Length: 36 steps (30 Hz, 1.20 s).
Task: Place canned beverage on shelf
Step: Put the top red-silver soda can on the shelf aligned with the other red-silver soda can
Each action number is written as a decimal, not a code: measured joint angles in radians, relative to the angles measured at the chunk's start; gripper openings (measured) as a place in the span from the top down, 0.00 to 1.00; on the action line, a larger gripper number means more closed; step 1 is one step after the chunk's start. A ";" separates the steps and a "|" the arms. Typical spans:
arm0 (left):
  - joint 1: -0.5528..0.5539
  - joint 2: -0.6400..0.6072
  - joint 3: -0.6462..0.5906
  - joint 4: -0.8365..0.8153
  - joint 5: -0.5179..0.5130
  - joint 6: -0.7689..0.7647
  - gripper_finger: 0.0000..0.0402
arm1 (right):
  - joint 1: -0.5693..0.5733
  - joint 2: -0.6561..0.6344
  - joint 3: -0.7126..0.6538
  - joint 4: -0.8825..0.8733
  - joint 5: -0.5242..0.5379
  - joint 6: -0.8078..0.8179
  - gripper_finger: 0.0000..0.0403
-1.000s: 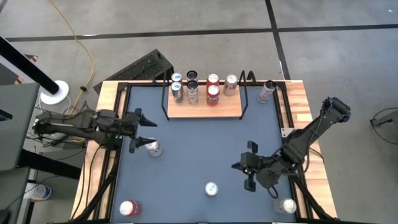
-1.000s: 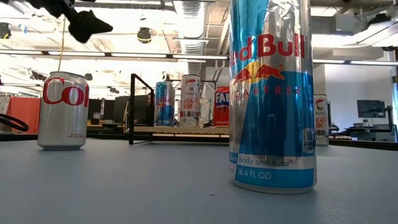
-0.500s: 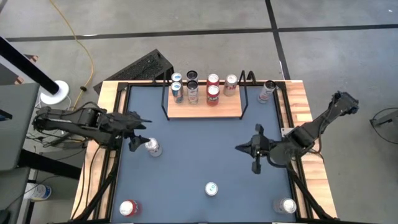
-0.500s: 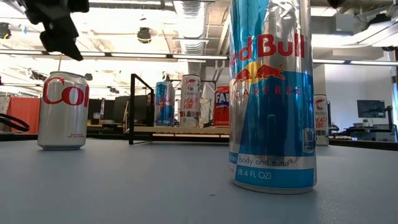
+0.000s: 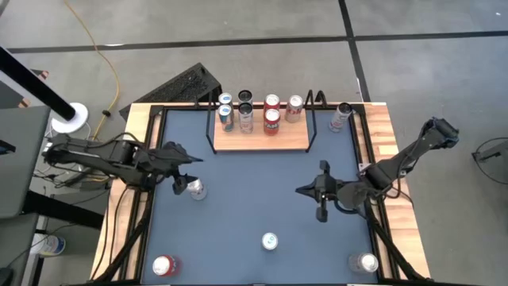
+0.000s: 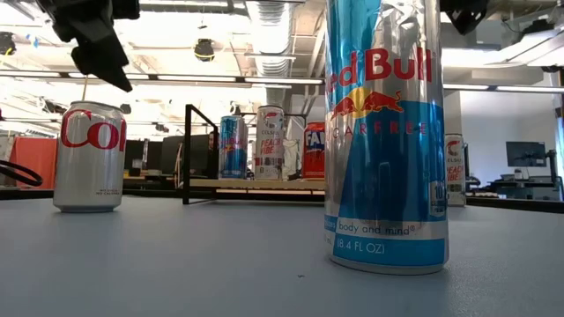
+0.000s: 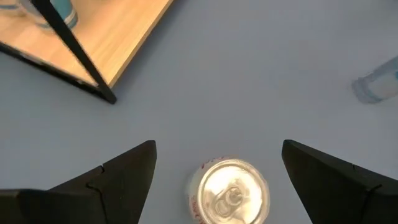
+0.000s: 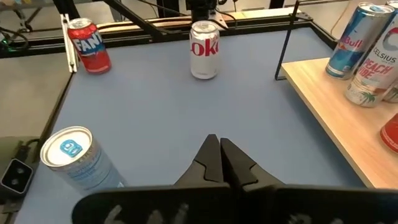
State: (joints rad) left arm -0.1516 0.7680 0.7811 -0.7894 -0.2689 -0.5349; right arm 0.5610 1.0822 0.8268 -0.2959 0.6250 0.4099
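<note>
While the dark-blue tabletop (image 5: 254, 206) fills the overhead frame, the light-wood shelf (image 5: 262, 137) sits at its 12 o'clock edge, already carrying a back row of cans, with bare board left along its front. The left arm reaches in from 9 o'clock, and its left hand (image 5: 181, 168) hangs with fingers spread wide directly above the silver Coke can (image 5: 195, 189), which stands upright on the tabletop at about 10 o'clock from centre and toward 7 o'clock of the shelf. The can's long axis is vertical, so the coming grasp looks like a straight descent with the fingers passing either side of it. The right hand (image 5: 317, 191), fingers pressed together and holding nothing, waits at roughly 3 o'clock, well apart from that can; the left arm is clearly the nearer one.

The left wrist view alone shows the can's lid (image 7: 229, 194) centred between the two spread fingers (image 7: 121, 180), with the shelf's corner (image 7: 112, 56) beyond. The low view, by contrast, shows the can's red lettering (image 6: 88, 157) and the left hand poised above it without touching, a gap the overhead cannot confirm. A tall blue can (image 5: 270, 241) stands at 6 o'clock.
</note>
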 joint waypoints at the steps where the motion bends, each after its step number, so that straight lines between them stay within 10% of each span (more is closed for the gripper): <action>1: 0.000 0.009 0.000 -0.001 -0.004 -0.010 0.16 | 0.000 0.003 0.000 -0.003 0.000 0.000 1.00; 36: 0.001 0.241 0.044 0.000 0.125 0.078 0.13 | -0.009 0.002 0.000 -0.010 -0.049 -0.001 1.00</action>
State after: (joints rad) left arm -0.1509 1.0095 0.8253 -0.7897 -0.1440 -0.4568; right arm 0.5521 1.0843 0.8268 -0.3062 0.5758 0.4087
